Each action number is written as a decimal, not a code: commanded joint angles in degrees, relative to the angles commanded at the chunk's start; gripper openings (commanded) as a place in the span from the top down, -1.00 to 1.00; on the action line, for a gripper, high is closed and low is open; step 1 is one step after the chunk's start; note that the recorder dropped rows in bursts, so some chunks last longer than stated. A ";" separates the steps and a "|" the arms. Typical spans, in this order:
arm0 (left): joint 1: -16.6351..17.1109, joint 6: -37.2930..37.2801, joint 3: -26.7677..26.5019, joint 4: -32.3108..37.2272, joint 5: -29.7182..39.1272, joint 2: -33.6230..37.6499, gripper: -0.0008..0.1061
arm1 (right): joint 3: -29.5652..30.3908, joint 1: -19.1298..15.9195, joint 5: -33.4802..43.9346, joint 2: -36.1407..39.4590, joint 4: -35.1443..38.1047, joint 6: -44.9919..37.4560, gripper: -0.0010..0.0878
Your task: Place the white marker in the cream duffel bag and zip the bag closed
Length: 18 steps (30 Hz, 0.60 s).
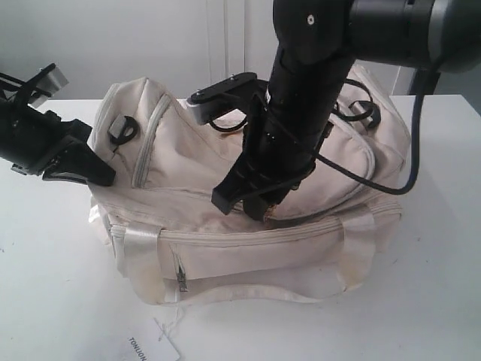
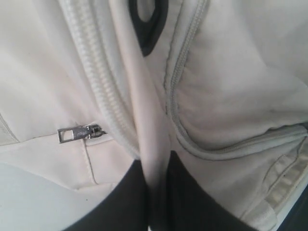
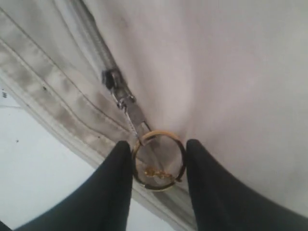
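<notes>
The cream duffel bag (image 1: 248, 248) lies on the white table (image 1: 45, 286). My left gripper (image 1: 101, 177) is at the bag's left end. In the left wrist view the left gripper (image 2: 156, 192) is shut on an upright fold of the bag's cream fabric (image 2: 144, 120). My right gripper (image 1: 244, 207) reaches down onto the bag's top near its front. In the right wrist view the right gripper (image 3: 159, 166) holds the gold ring pull (image 3: 163, 133) between both fingers, with a bit of gold chain inside the ring. The ring hangs from the zipper slider (image 3: 113, 79). The white marker is out of view.
A flat white paper tag (image 1: 154, 347) with black letters lies at the table's front edge. A silver zipper pull (image 2: 72, 134) and a black end ring (image 2: 147, 19) sit close to the left gripper. Black cables trail over the bag's right side (image 1: 376, 184).
</notes>
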 joint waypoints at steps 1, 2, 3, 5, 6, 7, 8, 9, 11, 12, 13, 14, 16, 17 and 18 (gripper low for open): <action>0.00 0.00 0.00 0.00 0.00 0.00 0.99 | 0.00 0.00 0.00 -0.53 -1.32 0.71 0.92; 0.00 0.00 0.00 0.00 0.00 0.00 0.99 | 0.00 0.00 0.00 -1.11 -2.93 1.50 0.92; 0.00 0.00 0.00 0.00 0.00 0.00 0.99 | 0.00 0.00 0.00 -1.72 -4.42 2.24 0.92; 0.00 0.00 0.00 0.43 0.02 0.00 0.99 | 0.00 0.00 0.00 -2.84 -7.39 3.59 0.92; 0.00 0.00 0.00 0.57 0.02 0.00 0.99 | 0.00 0.00 0.00 -3.25 -8.47 4.29 0.92; 0.00 0.00 0.00 0.67 0.02 0.00 0.99 | 0.00 -0.25 0.00 -3.70 -9.32 4.30 0.92; 0.00 0.00 0.00 0.67 0.02 0.00 0.99 | 0.00 -0.68 0.00 -4.09 -9.56 4.41 0.92; 0.00 0.00 0.00 0.67 0.02 0.00 0.99 | 0.00 -1.00 0.00 -4.35 -9.69 4.51 0.92; 0.00 0.00 0.00 0.67 0.02 0.00 0.99 | 0.00 -2.10 0.00 -5.10 -9.93 4.51 0.92; 0.00 0.00 0.00 0.67 0.02 0.00 0.99 | 0.00 -2.57 0.00 -5.39 -10.05 4.51 0.92; 0.00 0.00 0.00 0.67 0.02 0.00 0.99 | 0.00 -3.16 0.00 -5.73 -10.04 4.80 0.92; 0.00 0.00 0.00 0.84 0.02 0.00 0.99 | 0.00 -3.80 0.00 -6.01 -10.14 4.93 0.92; 0.00 0.00 0.00 0.84 -0.10 0.00 0.99 | 0.00 -5.14 0.00 -6.72 -10.14 4.93 0.92; 0.00 0.00 0.00 0.84 -0.10 0.00 0.99 | 0.00 -5.82 0.00 -6.94 -10.26 4.93 0.92; 0.00 0.00 0.00 0.84 -0.10 0.00 0.99 | 0.00 -6.38 0.00 -7.24 -10.26 4.93 0.92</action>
